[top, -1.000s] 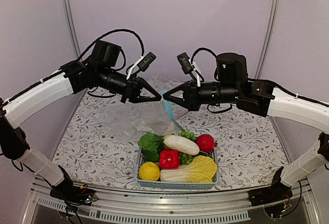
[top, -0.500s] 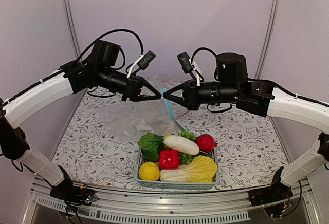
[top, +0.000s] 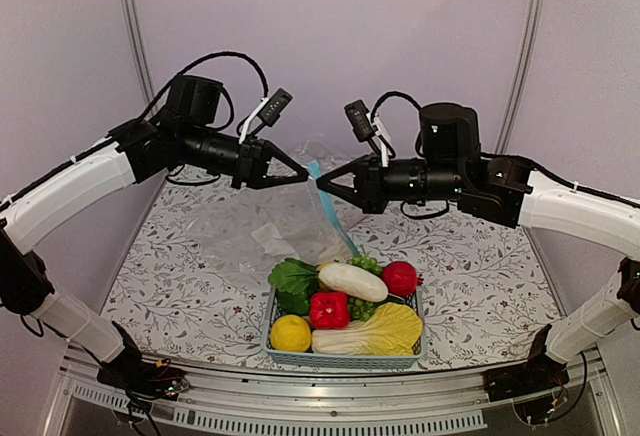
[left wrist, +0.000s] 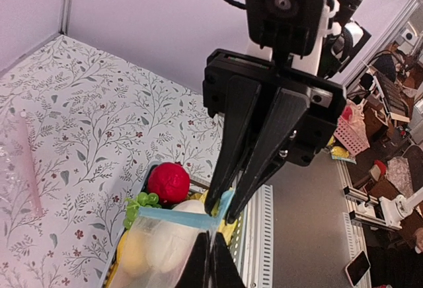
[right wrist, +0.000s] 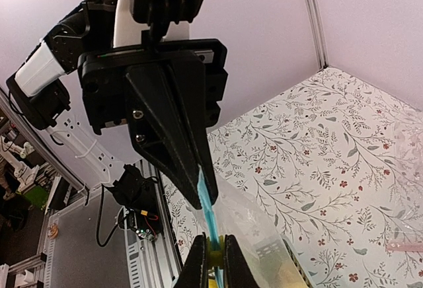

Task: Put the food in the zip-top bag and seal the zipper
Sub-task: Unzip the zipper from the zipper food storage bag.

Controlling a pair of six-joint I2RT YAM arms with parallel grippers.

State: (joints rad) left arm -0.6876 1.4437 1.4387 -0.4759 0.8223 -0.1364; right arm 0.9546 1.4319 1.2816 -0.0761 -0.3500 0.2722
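The clear zip-top bag (top: pixel 250 236) hangs between my two grippers above the table, and its teal zipper (top: pixel 330 211) slants down toward the basket. My left gripper (top: pixel 303 177) is shut on the bag's mouth edge, which also shows in the left wrist view (left wrist: pixel 211 258). My right gripper (top: pixel 322 187) faces it tip to tip. In the right wrist view (right wrist: pixel 213 258) it is shut on the zipper (right wrist: pixel 206 202) at a small yellow piece. The food lies in the light-blue basket (top: pixel 345 359): lemon (top: pixel 290 333), red pepper (top: pixel 329 309), radish (top: pixel 352 281), red fruit (top: pixel 400 278), cabbage (top: pixel 372 334), green leaves (top: pixel 292 278).
The basket stands at the table's near edge, just below the hanging bag. The floral tablecloth (top: pixel 480 276) covers the table. Purple walls with metal posts close in the back and sides. A metal rail (top: pixel 330 401) runs along the front.
My left arm has risen and drawn back to the left a little, taking the bag's edge with it. The right arm has stayed in place.
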